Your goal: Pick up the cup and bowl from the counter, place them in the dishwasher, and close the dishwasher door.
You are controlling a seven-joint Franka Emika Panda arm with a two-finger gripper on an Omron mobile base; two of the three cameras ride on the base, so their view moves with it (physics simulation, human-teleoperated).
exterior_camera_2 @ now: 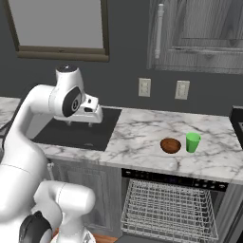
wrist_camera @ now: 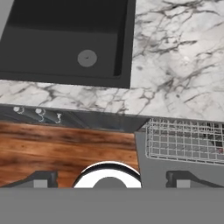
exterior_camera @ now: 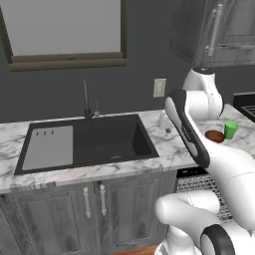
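- Nearest us, the white wire rack of the grey-fronted dishwasher (exterior_camera_2: 168, 209) stands pulled out below the table edge, nothing in it yet.
- The pincer (wrist_camera: 109, 180) has its two dark tips spread wide apart, holding nothing, hovering over the near edge of the white grey-veined marble table (exterior_camera_2: 142, 135) beside the black sink basin (exterior_camera: 107, 139).
- Farther right on the table sits the small round reddish-brown bowl (exterior_camera_2: 170, 145), with the small bright green cup (exterior_camera_2: 192, 142) just beside it on its right.
- Both lie well to the pincer's right, so I reckon a rightward swing comes next, bowl reached first.
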